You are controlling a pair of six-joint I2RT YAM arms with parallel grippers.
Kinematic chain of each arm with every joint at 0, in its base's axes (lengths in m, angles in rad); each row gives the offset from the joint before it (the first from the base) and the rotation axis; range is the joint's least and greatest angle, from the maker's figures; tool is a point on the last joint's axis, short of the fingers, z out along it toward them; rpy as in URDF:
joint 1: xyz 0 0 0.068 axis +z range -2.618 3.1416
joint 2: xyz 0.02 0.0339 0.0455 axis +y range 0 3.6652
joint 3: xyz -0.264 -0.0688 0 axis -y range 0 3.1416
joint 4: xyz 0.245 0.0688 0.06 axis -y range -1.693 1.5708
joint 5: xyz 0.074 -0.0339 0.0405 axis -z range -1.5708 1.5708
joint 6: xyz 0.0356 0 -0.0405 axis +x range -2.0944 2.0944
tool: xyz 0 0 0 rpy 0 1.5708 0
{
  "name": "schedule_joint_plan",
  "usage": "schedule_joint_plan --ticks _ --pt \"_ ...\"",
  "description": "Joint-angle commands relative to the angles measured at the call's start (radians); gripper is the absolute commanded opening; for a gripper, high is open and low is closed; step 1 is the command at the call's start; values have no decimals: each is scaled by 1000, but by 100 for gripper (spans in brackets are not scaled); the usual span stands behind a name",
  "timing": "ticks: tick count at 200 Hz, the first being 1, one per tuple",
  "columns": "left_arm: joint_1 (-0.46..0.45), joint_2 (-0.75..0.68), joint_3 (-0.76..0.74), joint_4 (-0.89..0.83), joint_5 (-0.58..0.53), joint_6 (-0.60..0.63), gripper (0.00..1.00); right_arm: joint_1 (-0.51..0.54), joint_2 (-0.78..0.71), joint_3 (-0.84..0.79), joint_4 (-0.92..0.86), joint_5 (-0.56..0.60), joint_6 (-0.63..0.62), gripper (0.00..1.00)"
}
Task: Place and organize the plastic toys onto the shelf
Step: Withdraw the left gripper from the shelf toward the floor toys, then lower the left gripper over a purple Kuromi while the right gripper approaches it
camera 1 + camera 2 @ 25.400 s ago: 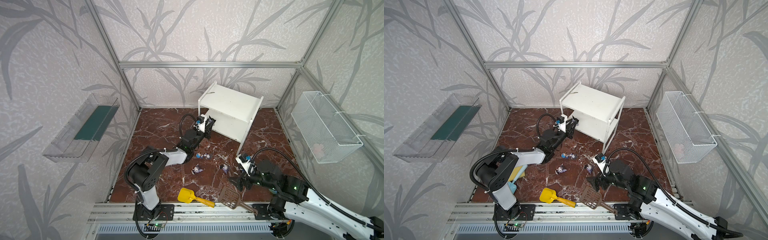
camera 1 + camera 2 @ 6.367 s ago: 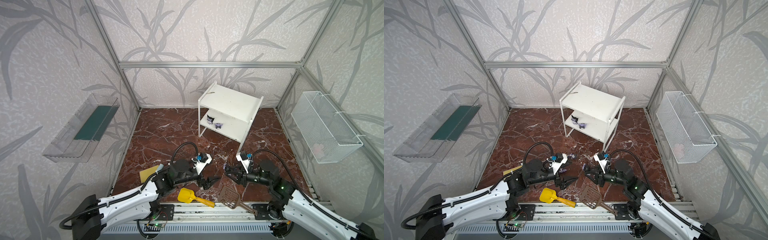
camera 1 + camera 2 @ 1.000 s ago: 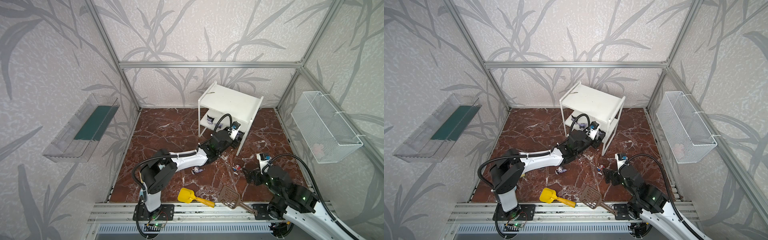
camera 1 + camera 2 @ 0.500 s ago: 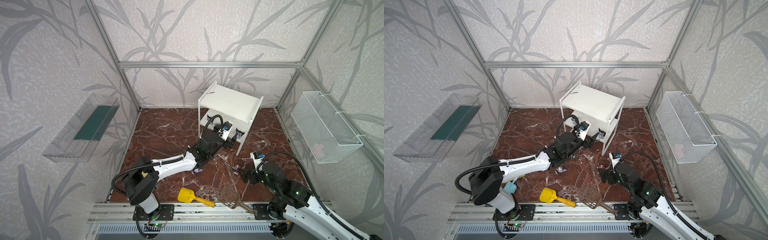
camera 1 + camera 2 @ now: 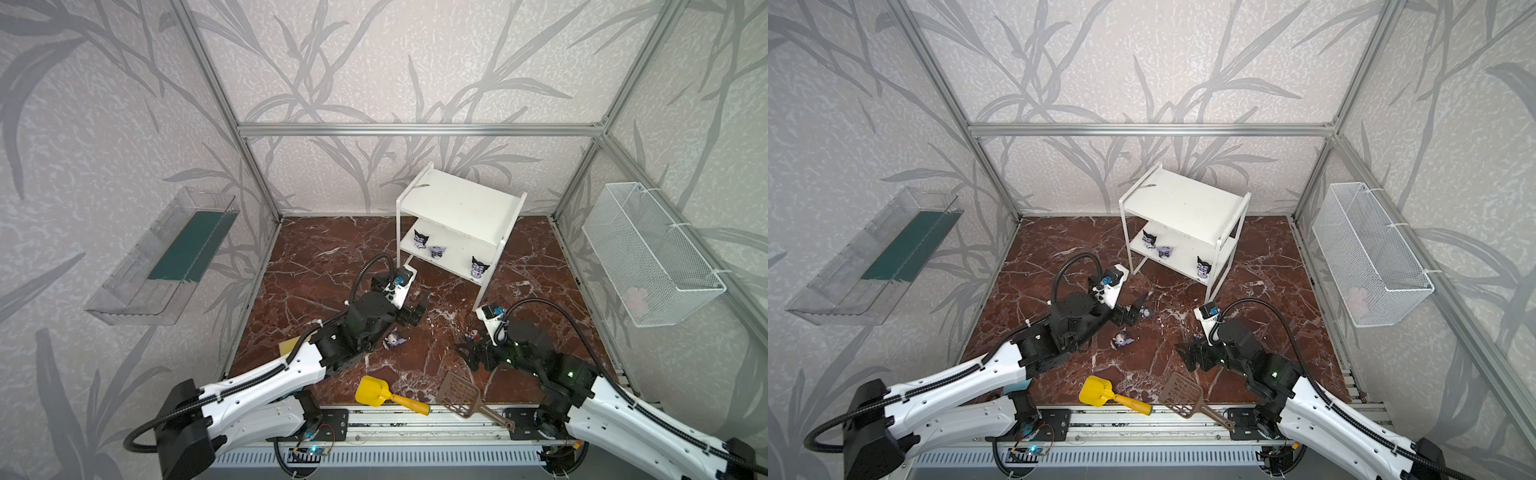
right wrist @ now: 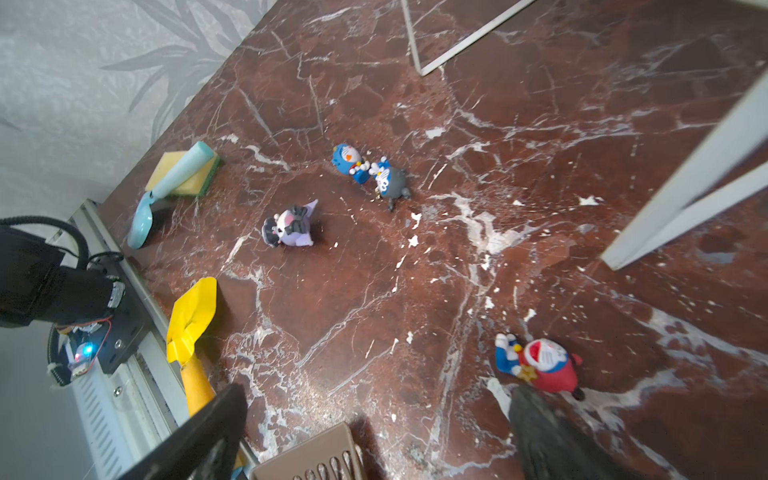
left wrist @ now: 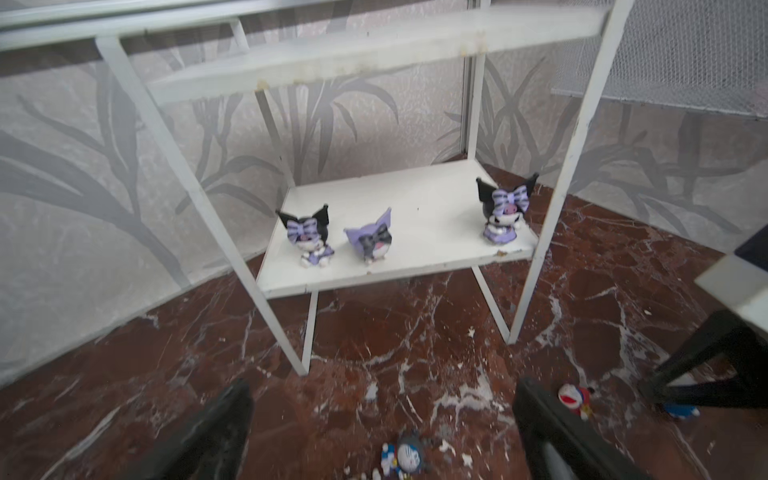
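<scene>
3 black/purple toys (image 5: 420, 240) stand on shelf (image 5: 457, 199) lower tier; top tier bare. Remaining on desk (image 5: 324, 266): purple one (image 5: 394, 338) mid, blue+grey pair (image 6: 370, 174) by left claw (image 5: 419, 309), red one and another blue one by right claw (image 6: 376, 395). Both claws wide open, empty. Under half done.

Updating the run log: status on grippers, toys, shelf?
Left gripper open, empty, facing shelf. Right gripper open near red-headed toy. Three black-purple toys on lower tier; at least five on floor. Shelf front unblocked.
</scene>
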State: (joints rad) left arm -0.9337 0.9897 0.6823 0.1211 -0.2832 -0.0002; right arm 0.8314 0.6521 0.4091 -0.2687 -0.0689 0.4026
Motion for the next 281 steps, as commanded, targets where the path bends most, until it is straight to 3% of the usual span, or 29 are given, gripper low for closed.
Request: schedule_joint_plan --ticks 1,49,101,155,186,237,281 --pt "2 -86 -54 -248 21 -112 99 51 55 0 92 8 7 97" --pt "1 -64 -5 -548 137 -244 99 85 154 4 174 -20 3 90" --pt "6 227 164 -827 229 -185 98 133 265 32 209 -30 -16 81" --pt "42 438 257 -810 268 -177 93 143 266 21 203 -29 -26 80" --pt "74 551 317 -815 295 -158 85 143 230 7 173 -18 -36 80" --pt "146 638 357 -809 355 -108 71 143 134 -36 138 27 -36 80" --pt "170 668 369 -790 386 -80 69 142 76 -53 112 60 -40 80"
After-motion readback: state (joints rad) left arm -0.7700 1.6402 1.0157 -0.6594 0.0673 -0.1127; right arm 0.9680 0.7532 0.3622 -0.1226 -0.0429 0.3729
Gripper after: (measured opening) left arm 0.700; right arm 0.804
